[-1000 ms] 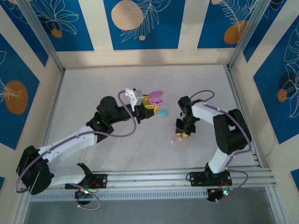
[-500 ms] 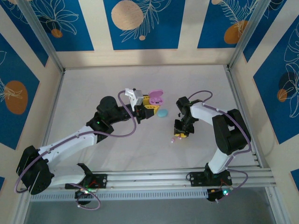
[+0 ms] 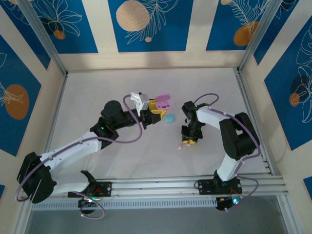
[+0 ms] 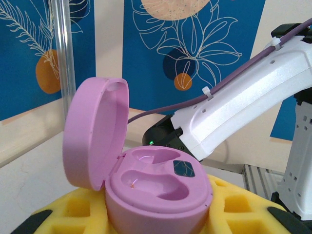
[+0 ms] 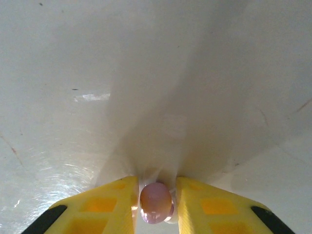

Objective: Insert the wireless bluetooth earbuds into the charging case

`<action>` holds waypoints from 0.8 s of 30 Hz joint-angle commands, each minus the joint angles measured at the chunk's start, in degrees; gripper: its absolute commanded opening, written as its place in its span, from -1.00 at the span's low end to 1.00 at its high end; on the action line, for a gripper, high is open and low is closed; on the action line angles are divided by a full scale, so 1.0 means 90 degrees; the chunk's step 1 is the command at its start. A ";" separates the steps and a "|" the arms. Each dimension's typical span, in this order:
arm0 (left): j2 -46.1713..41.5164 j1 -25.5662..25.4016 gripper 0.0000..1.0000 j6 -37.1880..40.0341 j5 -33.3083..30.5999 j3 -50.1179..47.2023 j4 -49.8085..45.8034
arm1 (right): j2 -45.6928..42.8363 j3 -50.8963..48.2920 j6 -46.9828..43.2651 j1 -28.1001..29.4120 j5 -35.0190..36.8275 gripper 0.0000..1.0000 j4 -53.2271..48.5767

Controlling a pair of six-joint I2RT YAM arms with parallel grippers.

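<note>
No text, label, brand, number or sign can be read in any view.
</note>
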 commanded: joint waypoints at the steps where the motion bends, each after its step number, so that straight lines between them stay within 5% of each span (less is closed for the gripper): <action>1: -0.0123 -0.0078 -0.39 0.0080 -0.0044 0.0024 0.0105 | 0.0112 0.0136 -0.0067 0.0071 0.0188 -0.46 -0.0205; 16: -0.0133 -0.0069 -0.39 0.0122 -0.0106 0.0017 0.0066 | -0.0321 0.0261 -0.0229 0.0115 -0.0055 -0.57 -0.0175; 19: -0.0147 -0.0074 -0.39 0.0125 -0.0173 -0.0019 0.0087 | -0.1040 0.0323 -0.0486 -0.0030 -0.0864 -0.58 0.0006; 24: -0.0220 -0.0061 -0.39 0.0223 -0.0379 -0.0123 0.0049 | -0.2402 0.0291 -0.0506 -0.0821 -0.3503 -0.58 0.0794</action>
